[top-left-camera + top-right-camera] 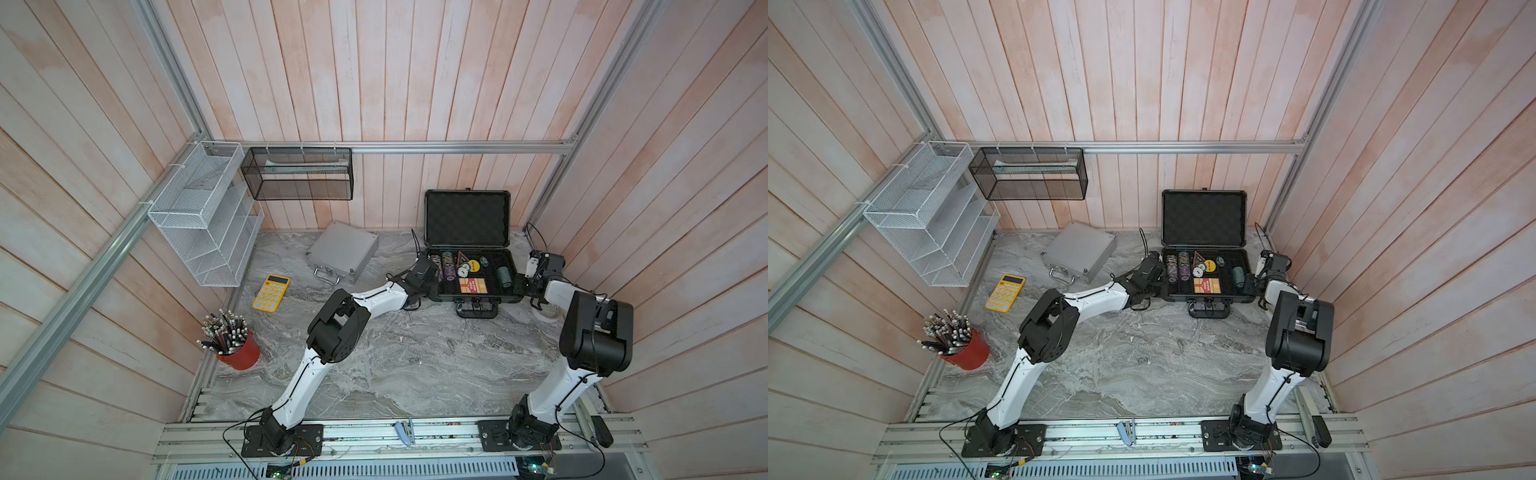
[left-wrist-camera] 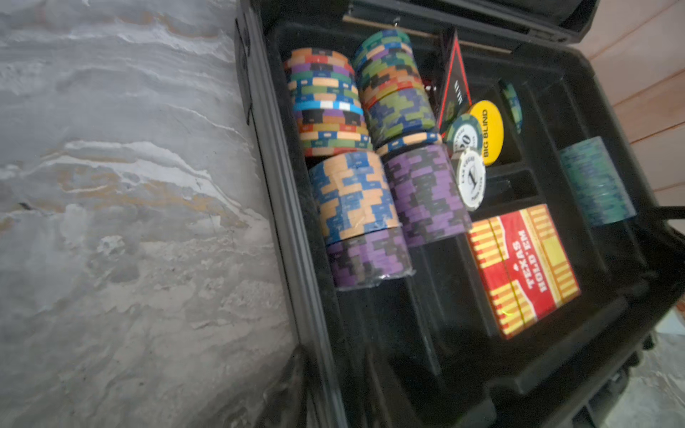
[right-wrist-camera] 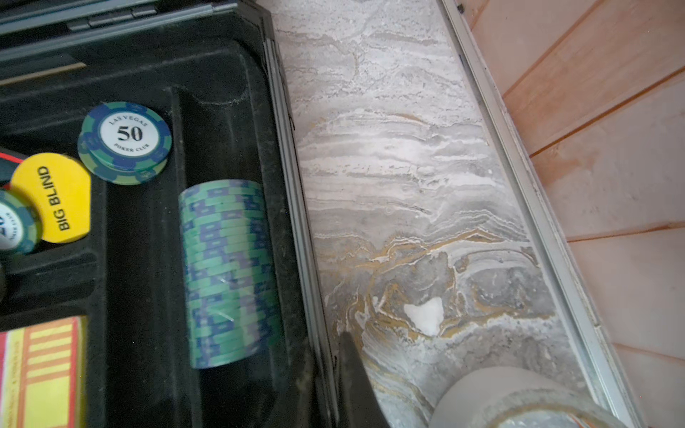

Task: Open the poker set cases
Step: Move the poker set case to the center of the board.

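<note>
Left wrist view is giving me the inside of the dark-grey case (image 2: 281, 207), which is standing open at the right rear of the desk (image 1: 395, 365), its foam-lined lid (image 1: 467, 220) upright against the wall. Its tray is holding wrapped chip rolls (image 2: 352, 192) side by side in their channels, a red card deck (image 2: 522, 270), a yellow Big Blind button (image 2: 487, 131) and loose chips; a teal roll (image 3: 226, 274) is lying alone in the outer channel. I am reading this case as done. The silver case (image 1: 343, 249) is lying shut near the back wall, well apart from it, handle (image 1: 326, 275) facing the arms. I am expecting a stiff, smooth aluminium shell, slippery on flat faces and probably heavy with chips, so I am planning to work the latches beside the handle and then lift the lid by its front lip. The left fingers (image 1: 432, 286) are sitting at the dark case's left edge; they are partly open. The right fingers (image 3: 352, 374) are closed, astride its right rim, and I am seeing the case's side wall between them.
</note>
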